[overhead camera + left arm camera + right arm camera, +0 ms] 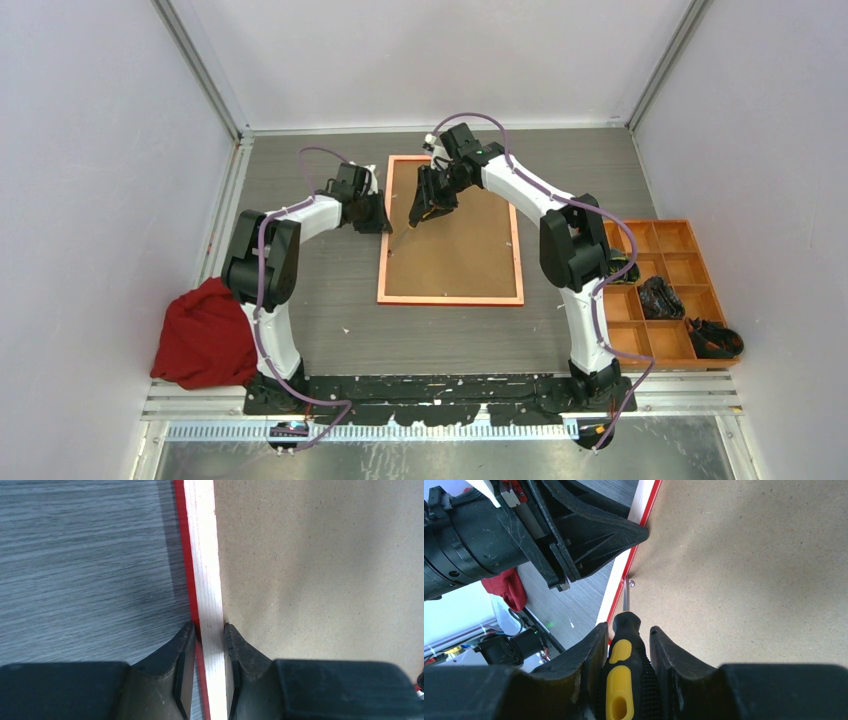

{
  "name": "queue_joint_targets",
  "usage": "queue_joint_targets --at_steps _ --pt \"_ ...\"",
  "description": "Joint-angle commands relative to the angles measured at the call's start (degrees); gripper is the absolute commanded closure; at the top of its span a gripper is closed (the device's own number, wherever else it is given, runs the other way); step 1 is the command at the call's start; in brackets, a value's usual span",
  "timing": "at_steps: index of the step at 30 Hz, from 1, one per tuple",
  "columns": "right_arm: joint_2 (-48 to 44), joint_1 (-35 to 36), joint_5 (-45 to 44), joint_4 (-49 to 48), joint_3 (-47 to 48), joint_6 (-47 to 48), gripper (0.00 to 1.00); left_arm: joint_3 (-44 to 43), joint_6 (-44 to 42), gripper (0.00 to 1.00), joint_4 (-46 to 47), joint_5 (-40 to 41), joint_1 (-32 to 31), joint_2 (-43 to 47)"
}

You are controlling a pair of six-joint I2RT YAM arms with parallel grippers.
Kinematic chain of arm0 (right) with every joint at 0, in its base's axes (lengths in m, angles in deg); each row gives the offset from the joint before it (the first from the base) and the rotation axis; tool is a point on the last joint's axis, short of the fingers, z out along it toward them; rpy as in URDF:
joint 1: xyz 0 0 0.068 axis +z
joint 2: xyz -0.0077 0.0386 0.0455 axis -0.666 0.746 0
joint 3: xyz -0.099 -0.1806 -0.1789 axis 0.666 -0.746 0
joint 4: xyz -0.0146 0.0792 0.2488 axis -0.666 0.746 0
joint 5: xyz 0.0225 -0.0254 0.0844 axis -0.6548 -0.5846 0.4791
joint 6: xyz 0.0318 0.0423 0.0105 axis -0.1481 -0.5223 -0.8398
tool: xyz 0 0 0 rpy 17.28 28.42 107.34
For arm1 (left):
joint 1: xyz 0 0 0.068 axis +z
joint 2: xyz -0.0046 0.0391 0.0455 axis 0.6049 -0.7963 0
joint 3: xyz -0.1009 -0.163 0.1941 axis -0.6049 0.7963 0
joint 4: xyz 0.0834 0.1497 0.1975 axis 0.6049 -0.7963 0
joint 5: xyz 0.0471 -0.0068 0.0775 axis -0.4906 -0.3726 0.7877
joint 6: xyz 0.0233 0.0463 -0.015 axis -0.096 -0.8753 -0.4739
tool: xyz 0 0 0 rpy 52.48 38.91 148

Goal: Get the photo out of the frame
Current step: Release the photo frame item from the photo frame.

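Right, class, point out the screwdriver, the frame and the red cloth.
screwdriver [621, 652]: right wrist view, on its yellow-and-black handle.
frame [206, 555]: left wrist view, on the pale back of its rail.
red cloth [205, 335]: top view, middle of the heap.

- The left arm [272, 335] and the right arm [592, 330] each have glossy white shell links between matte black joint housings.
- A thin purple cable [261, 265] runs along each arm.
- The left gripper [209, 630] and the right gripper [628, 629] have black, wedge-shaped, lightly scuffed plastic fingers.
- A flat black base plate [430, 386] sits under both bases.
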Motion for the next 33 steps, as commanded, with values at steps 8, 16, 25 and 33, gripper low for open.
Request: queue_joint_targets --at_steps 8,16,25,33 --pt "0.1 1.0 2.0 0.9 0.8 0.8 0.99 0.1 -0.9 0.99 1.0 0.7 0.4 -0.5" --pt "0.2 1.1 2.5 1.0 0.8 1.1 0.99 0.1 -1.2 0.99 1.0 0.5 0.4 -0.4" --pt "0.0 1.1 1.6 1.6 0.9 2.7 0.99 0.1 -0.9 1.00 1.1 0.3 0.5 -0.8" --pt "0.3 1.1 0.6 2.7 1.5 4.5 0.99 0.2 -0.8 1.00 1.2 0.4 0.5 -0.9"
